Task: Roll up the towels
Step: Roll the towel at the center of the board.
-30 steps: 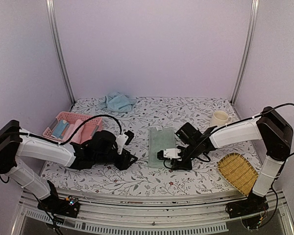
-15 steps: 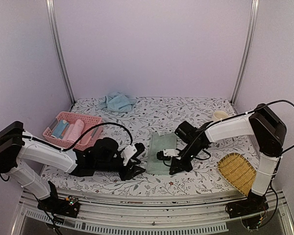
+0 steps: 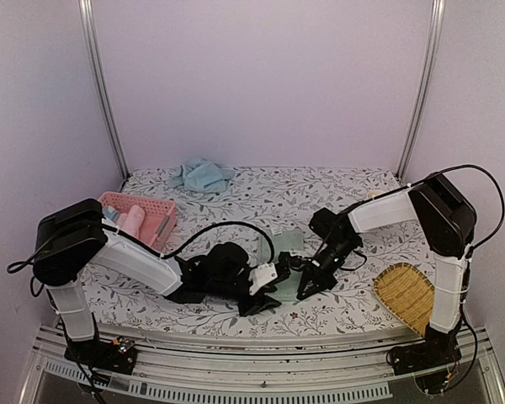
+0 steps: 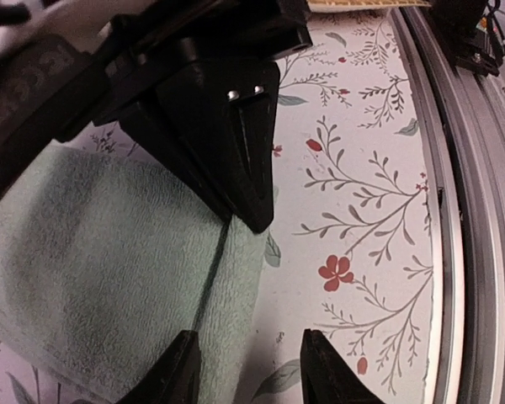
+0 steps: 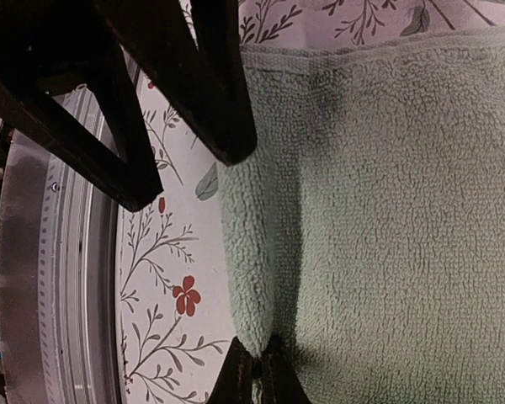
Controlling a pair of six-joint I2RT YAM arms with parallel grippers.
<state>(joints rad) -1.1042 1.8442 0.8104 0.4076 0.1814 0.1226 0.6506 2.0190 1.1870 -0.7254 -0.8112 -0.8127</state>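
Pose: left arm (image 3: 139,259) and right arm (image 3: 385,212) stretched low over the surface (image 3: 236,189); right tool (image 5: 257,369) pinched shut on sage towel (image 5: 387,210) edge; left tool (image 4: 248,370) half open, seemingly empty.

White arm shells (image 3: 143,261), black joints, looping black cables (image 3: 227,225)

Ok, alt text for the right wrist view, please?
The right gripper is shut on the bunched-up edge of a pale sage green terry-cloth towel, which fills most of the frame. The left gripper, its black fingers apart, sits at that same edge over the floral-print table.
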